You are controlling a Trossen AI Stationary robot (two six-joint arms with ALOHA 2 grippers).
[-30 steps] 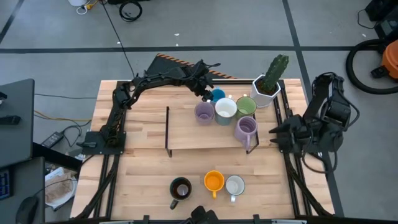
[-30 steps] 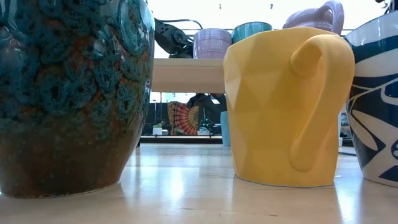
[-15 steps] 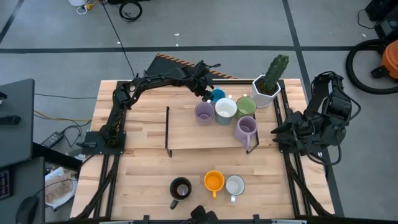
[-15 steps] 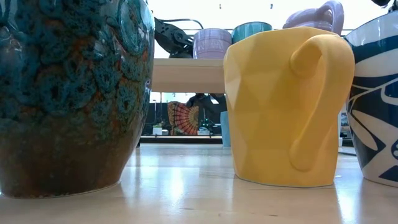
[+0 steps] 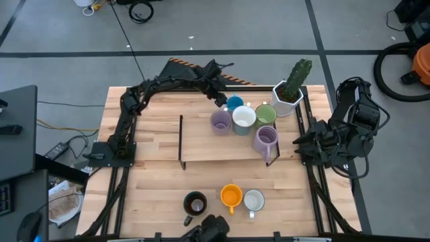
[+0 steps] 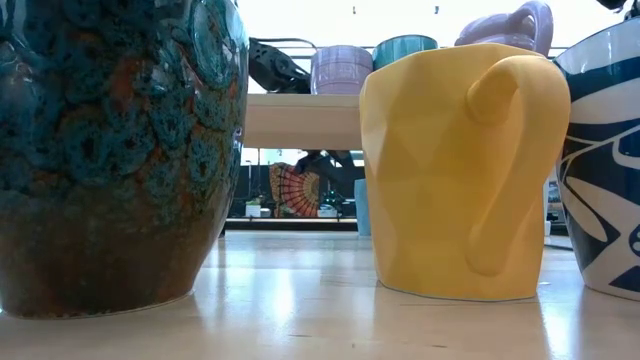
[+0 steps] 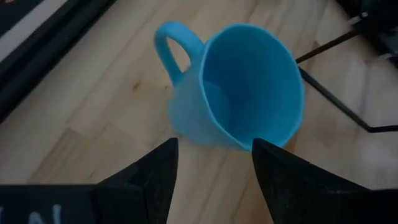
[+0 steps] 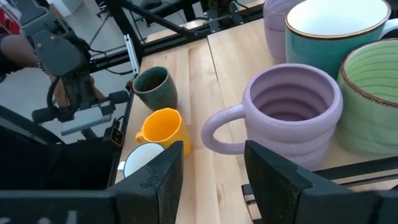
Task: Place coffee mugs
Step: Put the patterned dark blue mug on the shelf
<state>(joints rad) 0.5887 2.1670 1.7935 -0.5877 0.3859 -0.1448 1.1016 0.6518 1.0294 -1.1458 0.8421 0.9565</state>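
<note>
The blue mug (image 7: 239,87) stood upright on the wood at the back of the table (image 5: 154,202), just behind the raised shelf (image 5: 201,141), with its handle turned away from the shelf. The left gripper (image 7: 211,165) hung just above and beside it, fingers about half open and holding nothing. On the shelf sat a lavender mug (image 5: 220,122), a white mug (image 5: 243,118), a green mug (image 5: 266,115) and a second lavender mug (image 5: 265,138), close together near its right end, with the cactus pot (image 5: 287,94) beside them. Near the front edge waited the dark mug (image 5: 195,204), the orange mug (image 5: 230,196) and another white mug (image 5: 254,199). The right gripper (image 8: 211,163) was parked at the table's right side, fingers apart and empty. These mugs looked like glazed ceramic: stiff, fairly heavy for their size, slick and liable to chip if knocked together. A pinch across the rim wall, one finger inside, seemed the surest hold, with the handle kept clear.
</note>
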